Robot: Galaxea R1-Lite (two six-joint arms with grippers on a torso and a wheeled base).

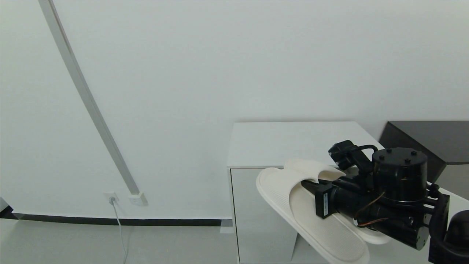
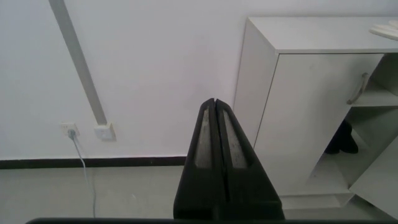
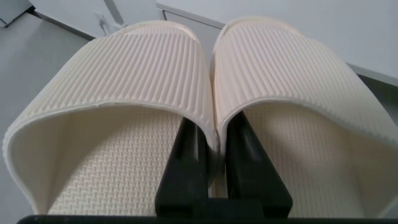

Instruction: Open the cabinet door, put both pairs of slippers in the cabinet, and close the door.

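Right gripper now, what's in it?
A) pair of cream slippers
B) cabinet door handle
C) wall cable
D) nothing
A: the right gripper is pinched on the adjoining straps of the cream slippers, one finger under each strap.

slippers side by side before cabinet; socket on wall, left

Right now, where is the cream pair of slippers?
Head view, lower right: the cream pair of slippers is clamped in the right gripper, in front of the white cabinet.
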